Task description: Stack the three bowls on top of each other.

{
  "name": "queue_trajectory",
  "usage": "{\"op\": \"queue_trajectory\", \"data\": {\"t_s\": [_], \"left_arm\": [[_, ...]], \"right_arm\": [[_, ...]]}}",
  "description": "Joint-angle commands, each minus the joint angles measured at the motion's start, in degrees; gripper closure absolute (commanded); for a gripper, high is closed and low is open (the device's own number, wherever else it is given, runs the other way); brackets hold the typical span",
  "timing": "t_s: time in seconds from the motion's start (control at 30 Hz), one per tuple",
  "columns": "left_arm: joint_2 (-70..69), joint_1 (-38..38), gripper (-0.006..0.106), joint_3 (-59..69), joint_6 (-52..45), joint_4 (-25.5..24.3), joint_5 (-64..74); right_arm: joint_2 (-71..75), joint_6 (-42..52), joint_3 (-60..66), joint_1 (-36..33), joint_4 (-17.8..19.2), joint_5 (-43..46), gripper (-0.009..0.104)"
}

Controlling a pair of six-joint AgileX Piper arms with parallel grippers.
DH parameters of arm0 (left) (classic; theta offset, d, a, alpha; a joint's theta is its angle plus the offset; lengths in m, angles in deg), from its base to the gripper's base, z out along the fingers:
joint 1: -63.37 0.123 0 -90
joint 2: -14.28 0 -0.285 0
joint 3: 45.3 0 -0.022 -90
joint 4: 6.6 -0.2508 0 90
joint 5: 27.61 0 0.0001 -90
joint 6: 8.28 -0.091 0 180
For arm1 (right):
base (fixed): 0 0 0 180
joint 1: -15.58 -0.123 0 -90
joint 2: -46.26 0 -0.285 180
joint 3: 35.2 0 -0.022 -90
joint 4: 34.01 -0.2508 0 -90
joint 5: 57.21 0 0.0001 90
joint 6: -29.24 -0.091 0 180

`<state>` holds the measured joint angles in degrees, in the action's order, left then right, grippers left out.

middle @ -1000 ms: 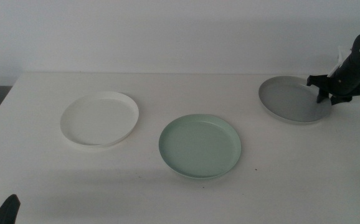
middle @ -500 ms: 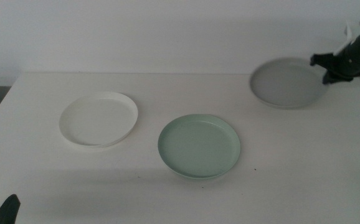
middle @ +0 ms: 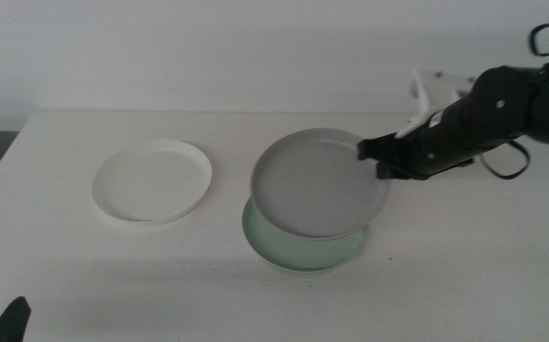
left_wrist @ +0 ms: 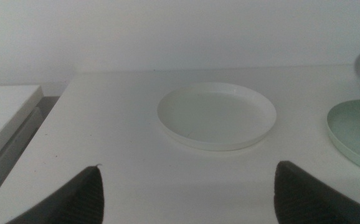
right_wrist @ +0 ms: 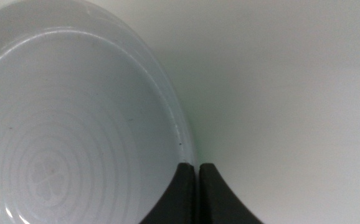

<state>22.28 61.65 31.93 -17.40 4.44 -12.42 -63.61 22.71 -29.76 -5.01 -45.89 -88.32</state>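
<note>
Carried away from the table's far right corner, where it was a second ago, the grey bowl (middle: 317, 182) is now hanging slightly tilted above the mint green bowl (middle: 305, 249), overlapping most of it and leaving only the green bowl's near rim showing. Its right rim is being pinched by the right gripper (middle: 377, 161), whose arm is reaching in from the table's right side; in the right wrist view the two dark jaws are standing nearly together, clenched on the rim of the grey bowl (right_wrist: 74, 118), one inside the wall and one outside. The mint green bowl is lying flat on the table (middle: 464, 256) near the middle of the surface, slightly toward the near edge. The white bowl (middle: 152, 180) is resting well apart toward the left side, also appearing in the left wrist view (left_wrist: 217, 116). The left gripper (left_wrist: 186, 193) is waiting at the near left corner with its jaws spread wide and nothing between them; only a dark tip is showing at the middle view's bottom edge.
</note>
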Motion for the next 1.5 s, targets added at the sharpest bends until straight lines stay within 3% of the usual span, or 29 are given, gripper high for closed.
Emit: {"op": "queue_trajectory", "data": {"t_s": [0.0,0.6,0.7,0.83,1.0,1.03,1.17,1.37,1.47], "left_arm": [[-0.2,0.0,0.007,0.0,0.1,-0.1,-0.7],[-0.2,0.0,0.007,0.0,-0.1,-0.1,-0.7],[-0.2,0.0,0.007,0.0,-0.1,-0.1,-0.7],[-0.2,0.0,0.007,0.0,0.1,-0.1,-0.7],[-0.2,0.0,0.007,0.0,0.1,-0.1,-0.7],[-0.2,0.0,0.007,0.0,0.1,-0.1,-0.7],[-0.2,0.0,0.007,0.0,0.1,-0.1,-0.7],[-0.2,0.0,0.007,0.0,0.1,-0.1,-0.7],[-0.2,0.0,0.007,0.0,0.1,-0.1,-0.7]], "right_arm": [[-0.5,-0.9,0.2,-1.6,-0.1,2.6,0.097],[-7.9,-1.4,0.2,-2.3,0.1,5.5,0.094],[-7.9,-1.4,0.2,-2.3,0.2,5.6,0.078],[-6.9,-1.0,0.1,-2.3,0.3,3.8,0.044],[1.6,4.7,-0.4,-2.3,4.4,-3.0,0.007],[4.3,6.9,-0.4,-2.3,5.0,-4.9,0.002],[16.9,14.0,-0.3,-2.3,4.7,-9.3,0.002],[37.2,26.8,5.0,-2.3,-2.4,-9.2,0.002],[45.0,33.6,10.2,-2.3,-9.8,-9.6,0.002]]}}
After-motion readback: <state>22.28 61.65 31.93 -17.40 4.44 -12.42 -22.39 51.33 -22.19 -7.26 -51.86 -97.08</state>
